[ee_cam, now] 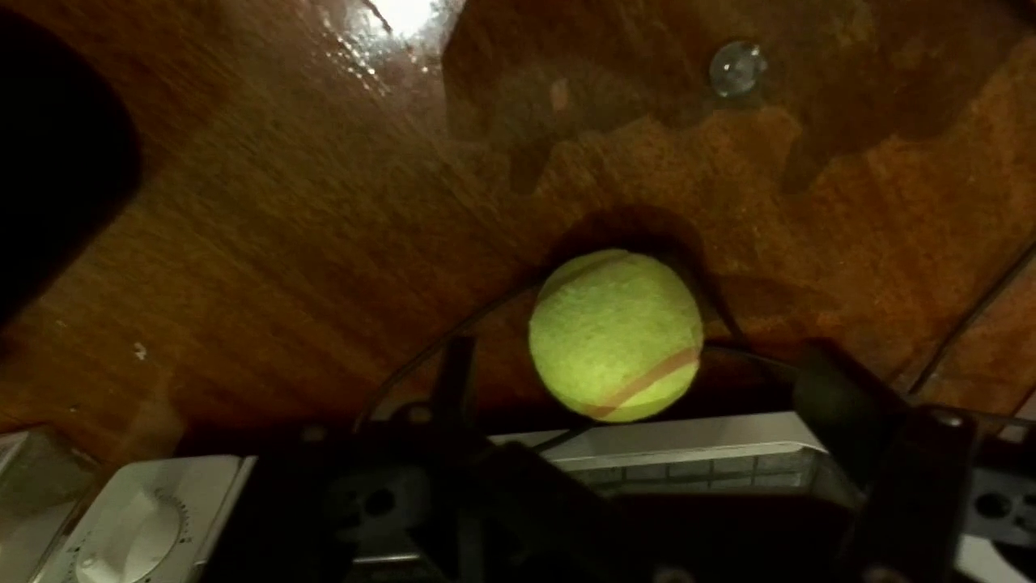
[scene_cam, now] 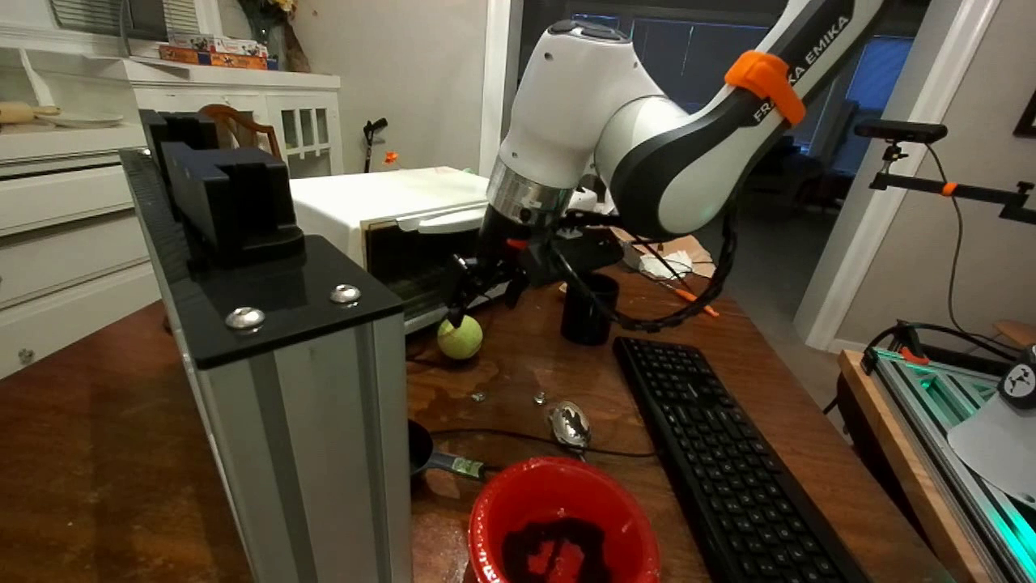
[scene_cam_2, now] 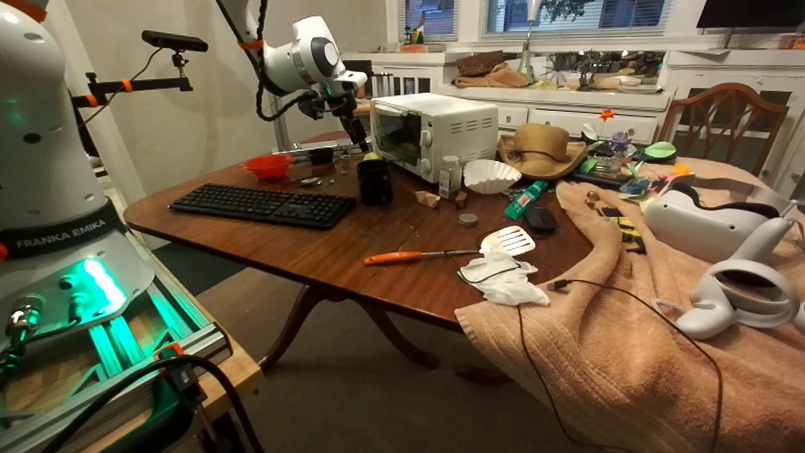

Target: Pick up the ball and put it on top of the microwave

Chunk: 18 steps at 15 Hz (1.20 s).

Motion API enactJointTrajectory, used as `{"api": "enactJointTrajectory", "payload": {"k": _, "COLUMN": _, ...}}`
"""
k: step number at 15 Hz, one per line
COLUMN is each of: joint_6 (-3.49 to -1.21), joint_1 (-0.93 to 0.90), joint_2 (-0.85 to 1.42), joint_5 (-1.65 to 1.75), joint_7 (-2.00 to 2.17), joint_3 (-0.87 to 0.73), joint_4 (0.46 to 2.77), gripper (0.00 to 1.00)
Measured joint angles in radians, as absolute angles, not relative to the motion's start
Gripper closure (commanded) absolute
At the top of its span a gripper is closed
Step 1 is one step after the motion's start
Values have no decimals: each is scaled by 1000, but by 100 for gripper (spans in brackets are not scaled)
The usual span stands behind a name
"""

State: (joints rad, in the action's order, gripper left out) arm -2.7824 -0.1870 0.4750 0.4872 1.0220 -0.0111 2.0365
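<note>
The yellow-green ball (scene_cam: 460, 338) rests on the wooden table close to the front of the microwave. It shows fully in the wrist view (ee_cam: 617, 334), with a cable around it, and only its top shows behind the black mug in an exterior view (scene_cam_2: 372, 155). The white microwave (scene_cam: 405, 190) has a flat top and dark front; it also shows in an exterior view (scene_cam_2: 465, 119) and the wrist view (ee_cam: 680, 441). My gripper (scene_cam: 486, 306) is open, just above the ball. In the wrist view its fingers (ee_cam: 635, 368) are apart on either side of the ball, not touching it.
A black mug (scene_cam: 591, 312) stands near the gripper. A grey metal column (scene_cam: 324, 453) stands beside the microwave's front. A red bowl (scene_cam: 558, 486), a spoon (scene_cam: 571, 425) and a keyboard (scene_cam: 720, 437) lie on the table. A small bottle (scene_cam_2: 450, 179) stands by the microwave.
</note>
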Motion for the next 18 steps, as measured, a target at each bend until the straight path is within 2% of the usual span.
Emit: {"api": "enactJointTrajectory", "payload": {"k": 18, "joint_6": -2810, "joint_1": -345, "joint_2": 652, "joint_5": 357, "joint_7": 993, "joint_3": -187, "joint_4": 1878, "gripper": 2}}
